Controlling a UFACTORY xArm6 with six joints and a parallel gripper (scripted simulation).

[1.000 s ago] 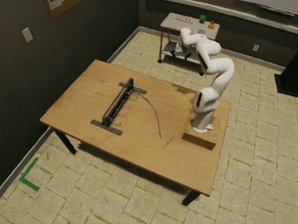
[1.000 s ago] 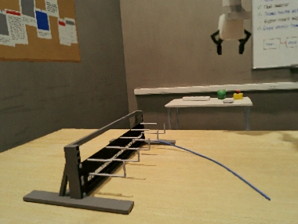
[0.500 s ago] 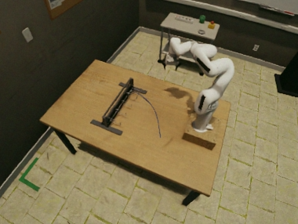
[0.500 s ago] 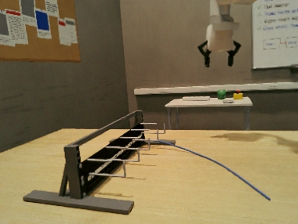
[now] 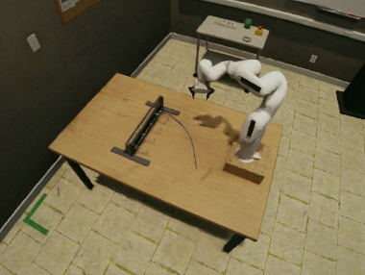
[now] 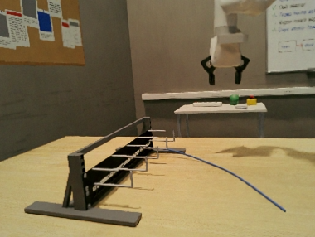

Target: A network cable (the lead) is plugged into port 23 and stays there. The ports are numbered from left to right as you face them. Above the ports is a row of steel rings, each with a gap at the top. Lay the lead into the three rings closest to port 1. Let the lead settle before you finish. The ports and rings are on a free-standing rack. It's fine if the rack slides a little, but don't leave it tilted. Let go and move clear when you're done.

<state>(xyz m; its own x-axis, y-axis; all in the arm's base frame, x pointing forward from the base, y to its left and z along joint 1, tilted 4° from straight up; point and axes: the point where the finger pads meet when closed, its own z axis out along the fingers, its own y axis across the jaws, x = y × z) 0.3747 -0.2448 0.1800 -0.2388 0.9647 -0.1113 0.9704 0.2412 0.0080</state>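
A grey free-standing rack [image 5: 144, 127] [image 6: 109, 162] stands upright on the wooden table [image 5: 101, 111] [image 6: 199, 207], with a row of steel rings [image 6: 124, 170] sticking out of its face. A blue lead [image 5: 188, 137] [image 6: 232, 176] is plugged in near the rack's far end and curves away across the table, its free end [image 5: 196, 167] [image 6: 283, 210] lying loose on the wood. It lies in none of the near rings. My gripper [image 5: 201, 91] [image 6: 224, 79] is open and empty. It hangs high in the air beyond the rack's far end, well clear of the lead.
The arm's base stands on a wooden block [image 5: 244, 172] at the table's right side. A small side table [image 5: 232, 29] [image 6: 220, 108] with a green and a yellow object stands behind, off the work table.
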